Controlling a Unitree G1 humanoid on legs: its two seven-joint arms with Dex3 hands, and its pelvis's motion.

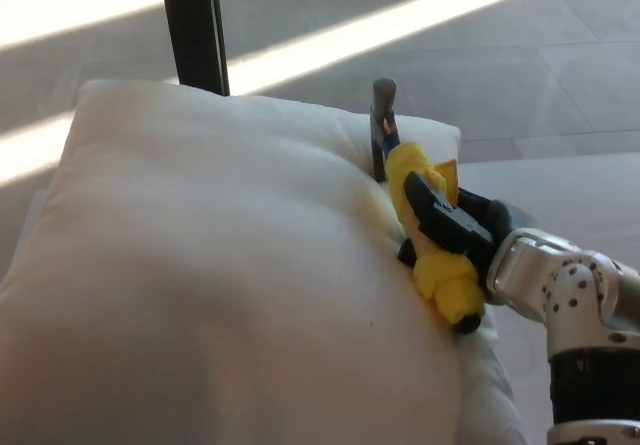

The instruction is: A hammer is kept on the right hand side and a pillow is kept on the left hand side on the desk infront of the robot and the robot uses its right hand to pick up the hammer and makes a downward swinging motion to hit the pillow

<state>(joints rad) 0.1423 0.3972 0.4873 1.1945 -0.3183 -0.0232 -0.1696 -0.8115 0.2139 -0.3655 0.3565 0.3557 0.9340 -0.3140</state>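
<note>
On pillow (200, 265), yellow-handled hammer (425, 235)

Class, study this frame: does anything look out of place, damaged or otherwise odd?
Nothing looks damaged or spilled. The only unusual sight is the task itself: the right hand grips a yellow-handled hammer whose metal head stands over the far right part of the white pillow. The pillow shows soft creases, no tear.
</note>
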